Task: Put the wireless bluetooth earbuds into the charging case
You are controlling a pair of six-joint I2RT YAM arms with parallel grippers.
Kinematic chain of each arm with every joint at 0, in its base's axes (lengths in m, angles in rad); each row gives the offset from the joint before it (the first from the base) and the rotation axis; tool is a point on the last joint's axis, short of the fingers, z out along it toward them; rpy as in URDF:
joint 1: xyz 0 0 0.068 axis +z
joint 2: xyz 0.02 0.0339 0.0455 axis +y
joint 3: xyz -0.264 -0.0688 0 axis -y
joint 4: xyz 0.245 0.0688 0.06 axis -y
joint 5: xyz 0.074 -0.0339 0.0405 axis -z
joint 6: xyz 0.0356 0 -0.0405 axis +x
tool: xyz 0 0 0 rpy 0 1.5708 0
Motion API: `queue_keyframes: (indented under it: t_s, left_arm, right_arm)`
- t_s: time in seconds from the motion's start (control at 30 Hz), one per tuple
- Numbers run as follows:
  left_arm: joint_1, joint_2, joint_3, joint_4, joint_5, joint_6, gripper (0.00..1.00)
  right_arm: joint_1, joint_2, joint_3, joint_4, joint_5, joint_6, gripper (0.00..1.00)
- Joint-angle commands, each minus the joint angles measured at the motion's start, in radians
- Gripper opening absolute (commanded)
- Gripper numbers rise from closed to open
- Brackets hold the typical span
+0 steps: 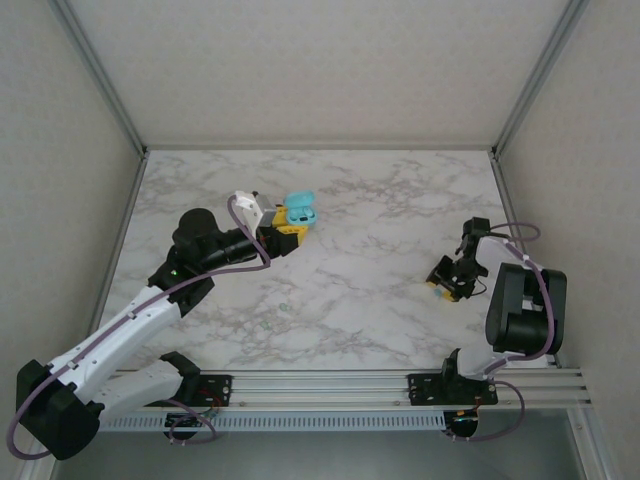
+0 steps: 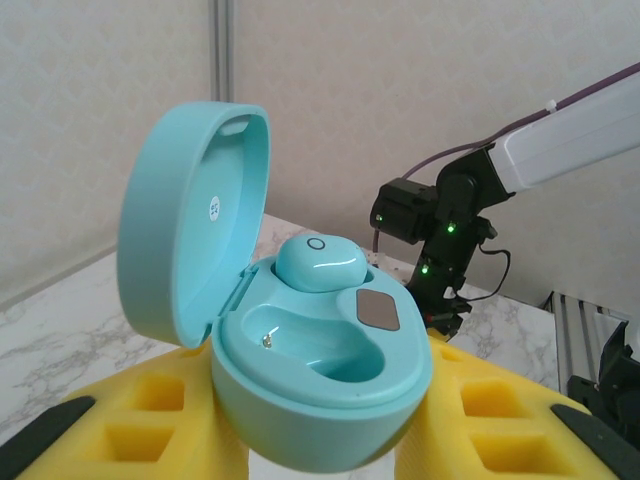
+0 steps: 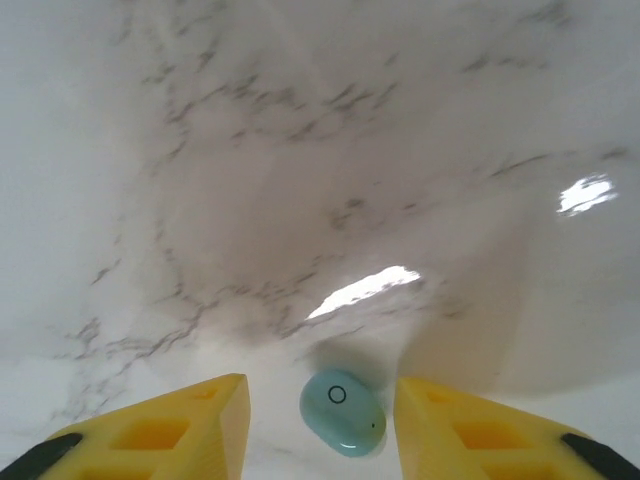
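Reaching forward over the left half of the desk [image 1: 390, 250], our left arm [image 1: 140, 315] lies stretched out high with its wrist level. The left jaws are closed on the lower shell of the case [image 2: 320, 350], one yellow finger [image 2: 150, 420] pressed to each side.

The case is pale teal and pebble-shaped. Its lid [image 2: 185, 220] is swung up on its hinge. The seated bud [image 2: 318, 262] fills the far socket, and the near socket [image 2: 300, 340] is bare, a small metal contact showing in it.

Our right arm [image 1: 525, 300] is folded close to its base at the desk's right side, wrist dipped to the marble. The right jaws stand partly open and grip nothing. The loose bud [image 3: 343, 412] lies on the desk between them, nearer the right finger [image 3: 470, 430], with a gap on either side. It is glossy teal with a small ring mark on top.
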State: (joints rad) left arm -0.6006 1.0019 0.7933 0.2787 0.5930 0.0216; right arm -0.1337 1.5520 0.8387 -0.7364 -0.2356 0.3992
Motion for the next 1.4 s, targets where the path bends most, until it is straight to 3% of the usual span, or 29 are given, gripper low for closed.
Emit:
queue_keyframes:
  t_s: [0.0,0.3,0.57,0.8,0.97,1.37]
  left_arm:
    - [-0.01,0.011,0.033,0.03,0.001,-0.014,0.25]
    - [-0.011,0.012,0.035,0.027,0.0,-0.014,0.25]
    - [-0.013,0.015,0.038,0.028,-0.001,-0.018,0.26]
    - [-0.014,0.011,0.037,0.021,-0.009,-0.015,0.26]
    - [-0.015,0.012,0.036,0.019,-0.009,-0.011,0.26]
    - [-0.014,0.009,0.038,0.013,-0.008,-0.01,0.26]
  right_arm:
    - [0.013,-0.04,-0.007,-0.041,-0.064,-0.014,0.43]
    - [0.056,-0.033,0.019,-0.057,-0.107,-0.03,0.42]
    - [0.111,-0.01,0.068,-0.108,0.05,-0.037,0.42]
    - [0.122,-0.019,0.062,-0.123,0.142,0.063,0.45]
    - [0.128,-0.023,0.034,-0.089,0.074,0.098,0.46]
    - [0.138,0.008,0.018,-0.047,0.051,0.12,0.45]
